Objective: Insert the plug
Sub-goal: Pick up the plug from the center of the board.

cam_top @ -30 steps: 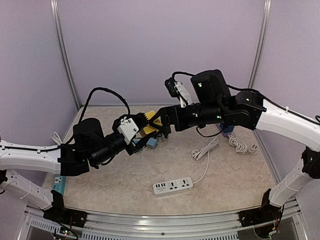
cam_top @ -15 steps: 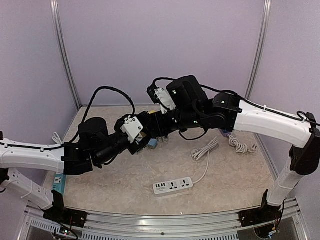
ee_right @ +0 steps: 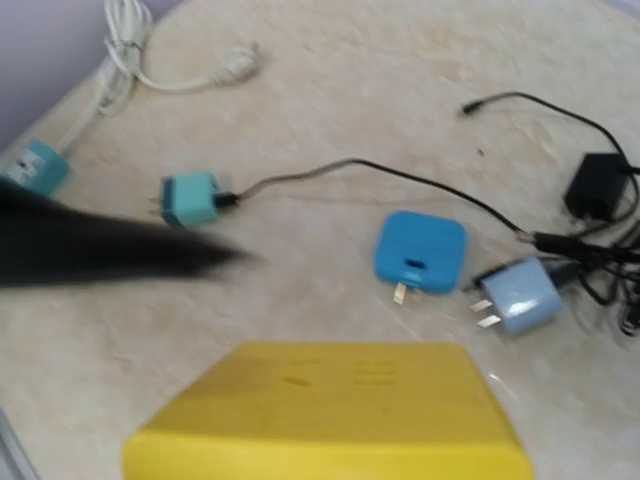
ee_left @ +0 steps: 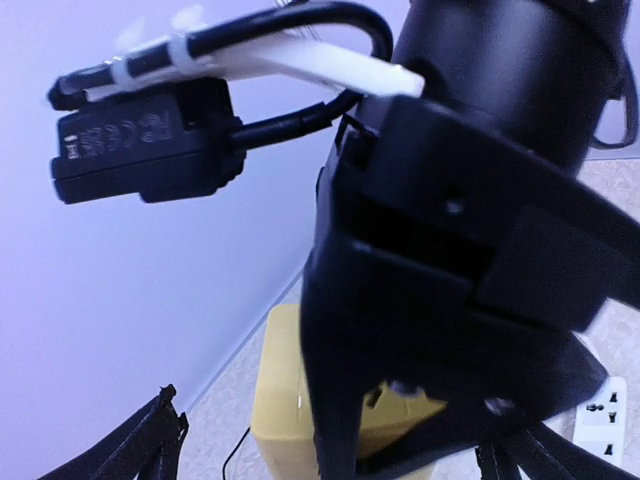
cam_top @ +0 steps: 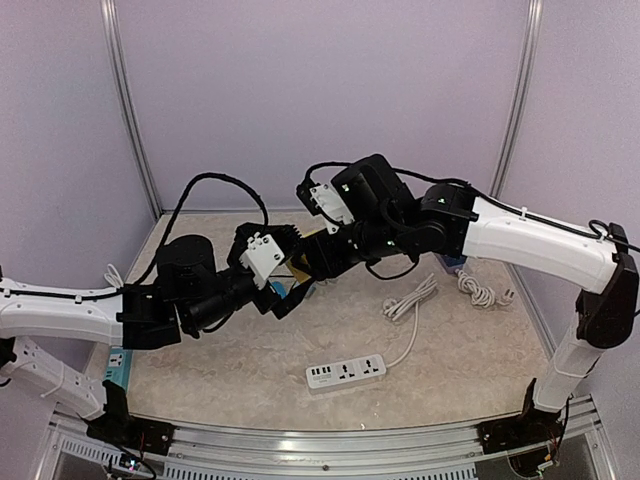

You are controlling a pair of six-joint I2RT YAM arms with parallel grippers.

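Nearest me, the white power strip (cam_top: 345, 373) lies flat on the table (cam_top: 220, 385) just where it lay a second ago, and its white cord (cam_top: 410, 298) trails away behind it in the same loose coil. Above and beyond it the two arms meet in mid-air, and here things have changed. The left gripper (cam_top: 293, 272), which was closed on the yellow plug (ee_right: 330, 420) a second ago, has sprung its jaws wide apart. From its own wrist camera the fingers (ee_left: 150, 445) show low at either edge, clear of the plug. The right arm has swung in from the right and dropped closer, and the right gripper (cam_top: 312, 258) has drawn its jaws in and now clamps the plug from above. So the plug hangs above the middle of the table, in the right gripper alone, well apart from the strip. On the table beneath and further back lie a blue square charger (ee_right: 420, 252), a pale blue plug (ee_right: 518, 297) just beside it, and a teal plug (ee_right: 190, 198) on a thin dark lead.
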